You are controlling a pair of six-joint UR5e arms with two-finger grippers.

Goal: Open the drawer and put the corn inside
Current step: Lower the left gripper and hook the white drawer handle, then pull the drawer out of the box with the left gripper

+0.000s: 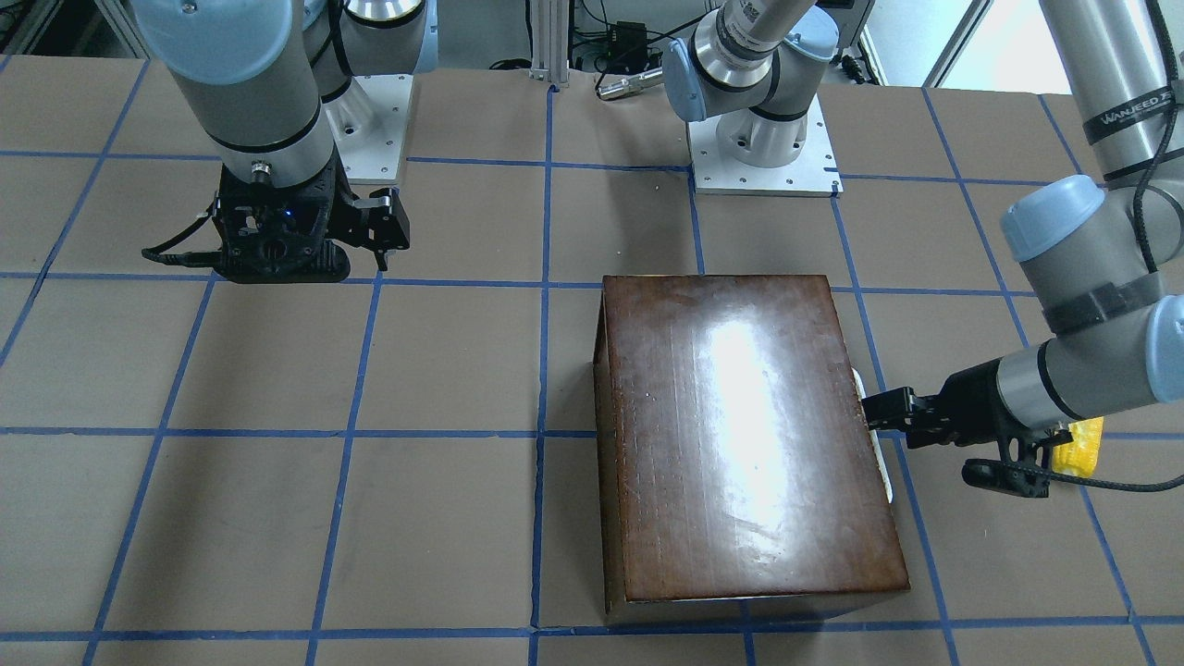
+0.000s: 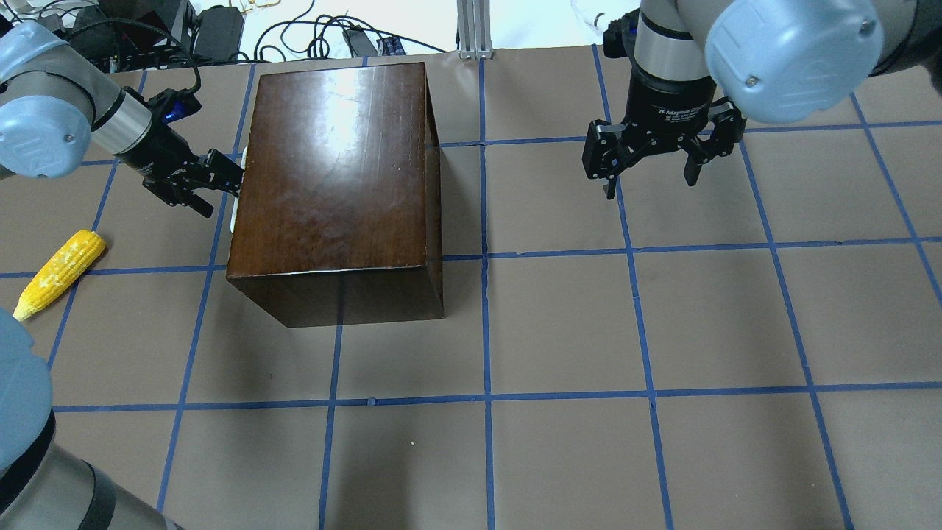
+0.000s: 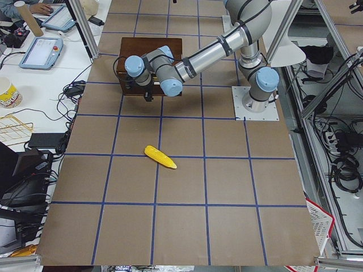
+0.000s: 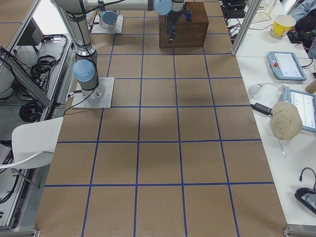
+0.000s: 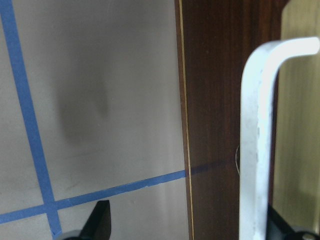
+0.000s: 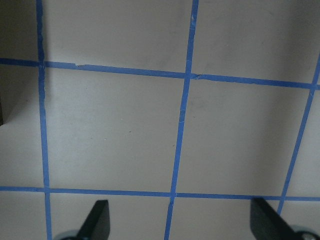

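While left hand (image 2: 229, 179) straddles drawer handle (image 5: 255, 150) (box (image 2: 331, 162) edge), corn (image 2: 60, 271) well apart

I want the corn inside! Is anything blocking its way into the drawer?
Yes, the drawer itself: it is shut in the box, with the left hand at its handle. Nothing visible lies between corn and box.

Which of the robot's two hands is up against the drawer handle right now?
The left hand, straddling the white handle on the wooden box. The right hand hangs over the table, away from the box.
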